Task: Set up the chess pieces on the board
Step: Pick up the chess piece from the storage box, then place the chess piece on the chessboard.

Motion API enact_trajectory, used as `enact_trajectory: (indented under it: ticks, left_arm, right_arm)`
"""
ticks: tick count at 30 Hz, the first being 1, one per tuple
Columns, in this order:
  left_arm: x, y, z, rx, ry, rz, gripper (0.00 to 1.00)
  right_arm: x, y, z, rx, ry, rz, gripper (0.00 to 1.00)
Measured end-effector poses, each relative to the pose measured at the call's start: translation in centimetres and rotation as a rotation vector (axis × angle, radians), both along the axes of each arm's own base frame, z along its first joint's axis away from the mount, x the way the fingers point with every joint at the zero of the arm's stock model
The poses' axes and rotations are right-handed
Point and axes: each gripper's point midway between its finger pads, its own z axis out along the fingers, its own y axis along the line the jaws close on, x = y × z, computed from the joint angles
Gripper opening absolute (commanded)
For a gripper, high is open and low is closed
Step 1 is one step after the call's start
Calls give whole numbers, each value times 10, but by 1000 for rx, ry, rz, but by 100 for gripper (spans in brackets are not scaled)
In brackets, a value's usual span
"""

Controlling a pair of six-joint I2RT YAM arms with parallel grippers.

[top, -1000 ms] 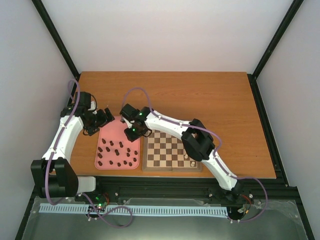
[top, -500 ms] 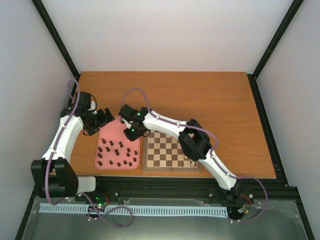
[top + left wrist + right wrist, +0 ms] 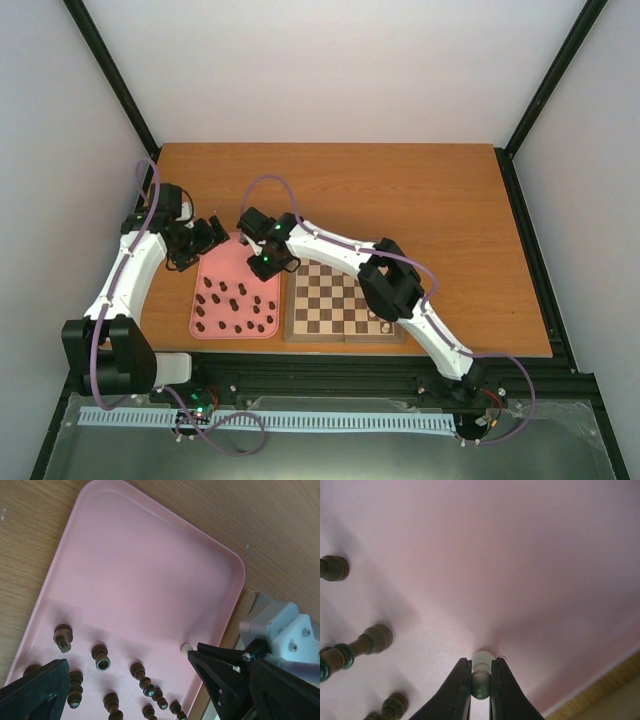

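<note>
On the pink tray [image 3: 228,265], close to its edge beside the board [image 3: 345,300], you see the right gripper [image 3: 481,667] pinching one cream-white piece [image 3: 482,659] between its fingers, low at the tray floor. Your left gripper [image 3: 212,236] hangs over the far end of the tray with fingers spread wide, holding nothing. The dark pieces [image 3: 101,657] lie scattered on the tray's near half.

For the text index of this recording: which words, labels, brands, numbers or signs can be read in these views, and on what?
None can be read.
The board, tray, table and dark pieces carry no lettering.
The white piece in the right pincer is plain too.
</note>
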Motion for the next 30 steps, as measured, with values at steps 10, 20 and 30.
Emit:
enact_trajectory:
  ticks: [10,20,30]
  left_arm:
    - [0,1,0,4,0,1,100]
    - [3,3,-3,17,9,8,100]
    - [4,7,-8,35,19,16,100]
  right_arm:
    - [-11,-50,90,30,-118,-57,3]
    - [-98,-205,67,-118,-43,-223,3]
    - [-131,-265,26,-203,19,-375,3]
